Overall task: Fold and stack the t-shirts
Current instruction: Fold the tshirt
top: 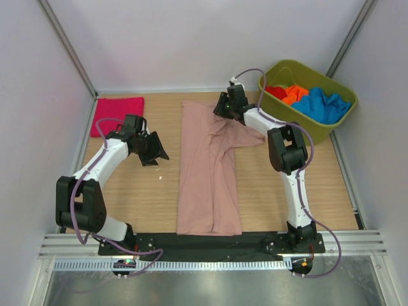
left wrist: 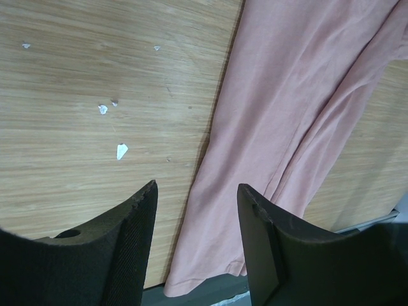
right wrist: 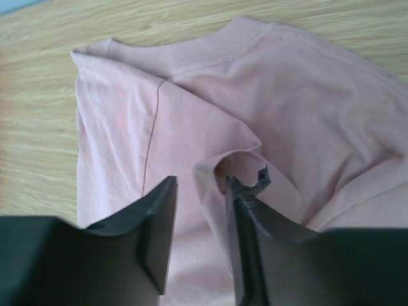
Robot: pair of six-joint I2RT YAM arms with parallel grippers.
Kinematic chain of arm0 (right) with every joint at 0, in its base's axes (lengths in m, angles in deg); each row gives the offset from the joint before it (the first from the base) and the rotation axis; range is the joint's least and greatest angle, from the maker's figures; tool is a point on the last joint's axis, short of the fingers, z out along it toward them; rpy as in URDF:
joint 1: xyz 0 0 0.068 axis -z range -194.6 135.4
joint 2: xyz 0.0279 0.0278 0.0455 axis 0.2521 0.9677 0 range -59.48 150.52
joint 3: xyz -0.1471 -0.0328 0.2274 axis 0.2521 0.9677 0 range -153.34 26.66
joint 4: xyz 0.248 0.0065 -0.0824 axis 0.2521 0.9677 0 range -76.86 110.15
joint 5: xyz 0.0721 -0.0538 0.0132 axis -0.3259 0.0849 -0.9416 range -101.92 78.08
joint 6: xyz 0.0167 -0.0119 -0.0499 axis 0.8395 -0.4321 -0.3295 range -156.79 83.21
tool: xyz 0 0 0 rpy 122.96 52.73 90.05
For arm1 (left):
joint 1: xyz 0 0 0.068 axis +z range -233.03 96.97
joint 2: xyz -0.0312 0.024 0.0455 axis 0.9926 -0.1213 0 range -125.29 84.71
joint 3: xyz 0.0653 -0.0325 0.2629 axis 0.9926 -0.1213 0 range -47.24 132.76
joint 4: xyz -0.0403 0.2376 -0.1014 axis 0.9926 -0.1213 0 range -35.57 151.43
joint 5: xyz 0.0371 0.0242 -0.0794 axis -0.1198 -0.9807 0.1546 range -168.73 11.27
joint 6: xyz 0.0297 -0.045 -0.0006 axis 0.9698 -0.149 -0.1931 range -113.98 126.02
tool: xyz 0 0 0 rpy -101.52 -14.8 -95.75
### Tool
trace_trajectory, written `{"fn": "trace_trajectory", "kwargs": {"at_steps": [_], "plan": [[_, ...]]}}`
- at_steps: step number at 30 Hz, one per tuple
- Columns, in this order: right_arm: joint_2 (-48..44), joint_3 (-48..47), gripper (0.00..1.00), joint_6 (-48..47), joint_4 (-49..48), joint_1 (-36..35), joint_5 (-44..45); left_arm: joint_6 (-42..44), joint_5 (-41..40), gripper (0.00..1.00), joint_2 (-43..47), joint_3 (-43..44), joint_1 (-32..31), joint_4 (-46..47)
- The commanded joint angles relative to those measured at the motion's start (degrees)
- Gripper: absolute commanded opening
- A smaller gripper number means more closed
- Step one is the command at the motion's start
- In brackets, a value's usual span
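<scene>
Hovering over the dusty-pink t-shirt (right wrist: 306,108), the right gripper (right wrist: 203,183) stands narrowly parted, a cloth ridge at its tips; the left gripper (left wrist: 197,187) gapes wide, empty.

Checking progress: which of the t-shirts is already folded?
The magenta t-shirt at the far-left corner: a neat rectangle; the dusty-pink one is only partly folded, the others crumpled in the green tub.

Your left hand (left wrist: 197,187) hung over the wooden bench (left wrist: 95,64) with its two dark fingers spread apart. The dusty-pink t-shirt (left wrist: 299,95) lay flat on the right, its long edge running down between them. Small white flecks (left wrist: 121,151) dotted the wood on the left.
</scene>
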Motion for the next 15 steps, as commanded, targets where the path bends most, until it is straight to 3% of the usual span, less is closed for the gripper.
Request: {"fn": "trace_trajectory", "kwargs": {"at_steps": [1,3,6,12,15], "plan": [[-2.6,-4.6,0.48,-1.8,5.2,-0.2,4.0,0.3,2.0,0.55,0.4,1.2,0.5,2.1],[-5.8,-4.8,0.57,-1.9,7.3,0.3,7.2,0.3,2.4,0.55,0.4,1.1,0.5,2.2],[-11.1,-4.1,0.62,0.9,14.6,1.0,12.1,0.3,2.4,0.55,1.2,1.0,0.5,2.4],[-19.2,3.2,0.57,4.9,24.1,3.4,21.4,0.3,2.6,0.55,2.1,0.8,0.5,2.4],[-21.0,6.3,0.54,12.6,31.2,5.4,23.1,0.3,3.0,0.55,2.3,0.4,0.5,2.6]]}}
